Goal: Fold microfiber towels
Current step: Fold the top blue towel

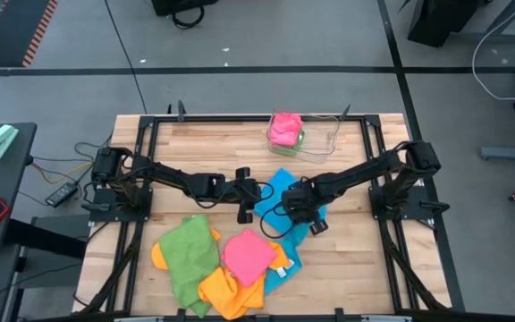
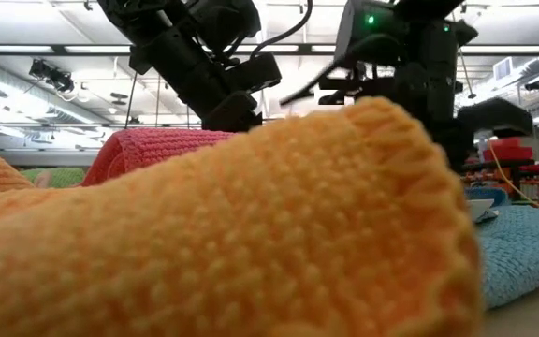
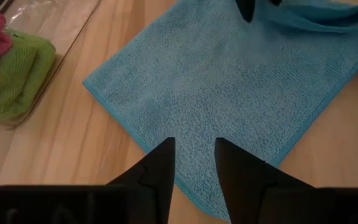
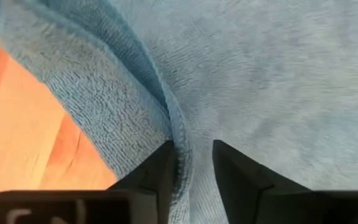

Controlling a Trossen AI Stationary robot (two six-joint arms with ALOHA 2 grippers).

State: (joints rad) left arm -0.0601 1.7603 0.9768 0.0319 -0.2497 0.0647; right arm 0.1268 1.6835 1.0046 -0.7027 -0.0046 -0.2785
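At mid-bench, a sky-blue microfiber towel [image 1: 282, 190] lies spread on the wooden bench [image 1: 213, 148] between both arms. Left gripper [image 3: 192, 163] hovers over its near edge, fingers [image 3: 160, 168] a little apart with only cloth showing through the gap. Right gripper [image 4: 194, 163] sits at a raised fold of the same towel, fingers [image 4: 232, 168] parted, the ridge lying against one of them; no grip is evident. Beside this, green [image 1: 189, 253], pink [image 1: 248, 254] and orange [image 1: 226, 292] towels lie heaped. A clear plastic tray [image 1: 315, 137] at the far edge holds folded pink and green cloths [image 1: 285, 130].
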